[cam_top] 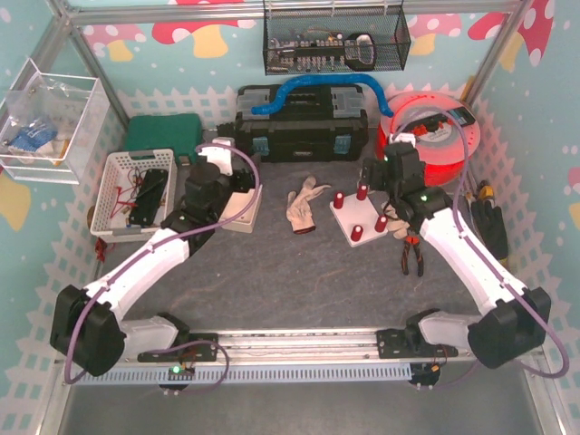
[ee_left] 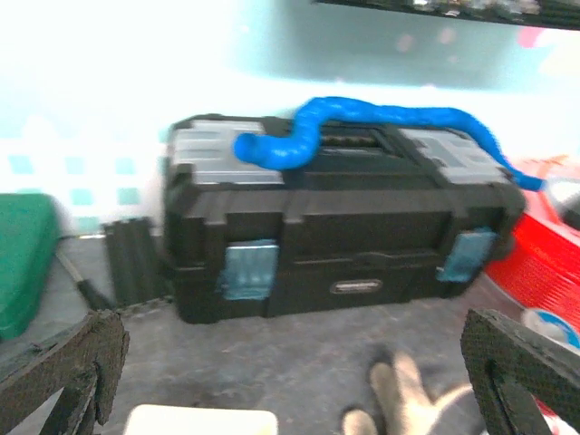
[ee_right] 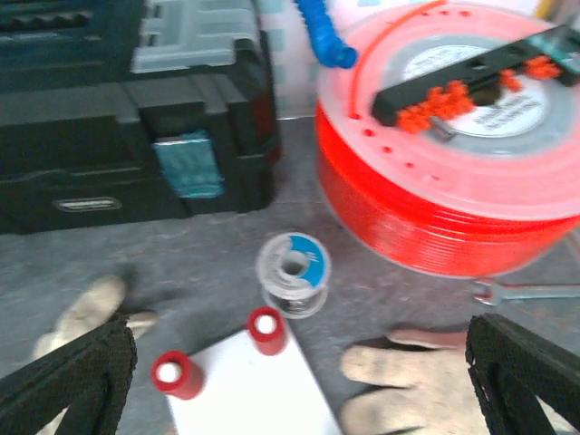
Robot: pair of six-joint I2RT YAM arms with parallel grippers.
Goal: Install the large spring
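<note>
I see the toolbox (cam_top: 302,136) at the back of the table (cam_top: 290,281), with a hose (cam_top: 317,91) across its lid and the spool (cam_top: 435,127) just right of it. Before them lies the peg board (cam_top: 358,216), a glove (cam_top: 304,207) to its left, pliers (cam_top: 412,256) to its right.

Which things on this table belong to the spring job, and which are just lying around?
Job: white plate, red posts, right pincer open above them.
Lying about: toolbox, blue hose, red spool, glove, pliers, white basket.
</note>
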